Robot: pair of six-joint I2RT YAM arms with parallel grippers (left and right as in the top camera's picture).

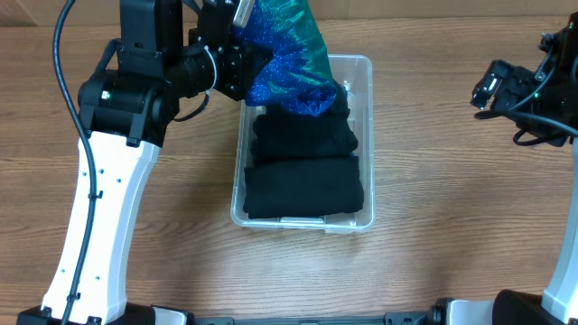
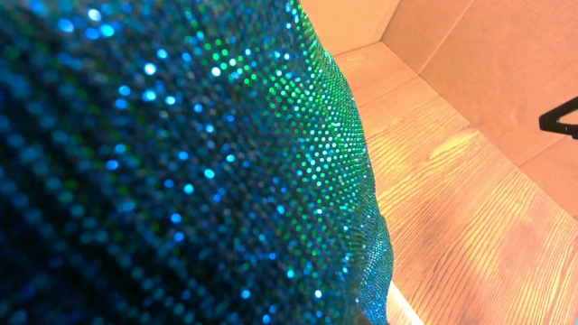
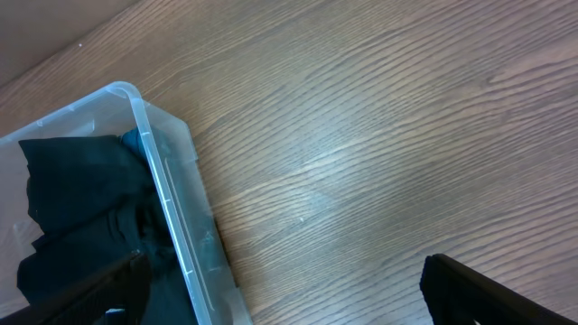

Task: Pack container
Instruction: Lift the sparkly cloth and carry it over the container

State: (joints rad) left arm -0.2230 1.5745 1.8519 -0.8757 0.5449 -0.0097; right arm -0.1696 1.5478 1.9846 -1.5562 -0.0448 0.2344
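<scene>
sequin cloth (image 1: 291, 61) hangs from left hand (image 1: 241, 15) above container (image 1: 303, 223).

The clear, round-cornered container (image 1: 368, 144) is set upright on the wooden table (image 1: 433, 199), seemingly packed with dark folded cloth (image 1: 305, 185).

Left pincer (image 1: 242, 18) buried in sequined cloth (image 1: 287, 63), container (image 1: 237, 194) far end covered

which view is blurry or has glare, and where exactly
Left wrist: the sequined garment fills the left two thirds of the frame, soft and out of focus at left, sequins crisper near its right edge. Right wrist: a pale sheen on the table; the dark fingers are blurred. Overhead: evenly lit and sharp, with faint glare on the container rim.
</scene>
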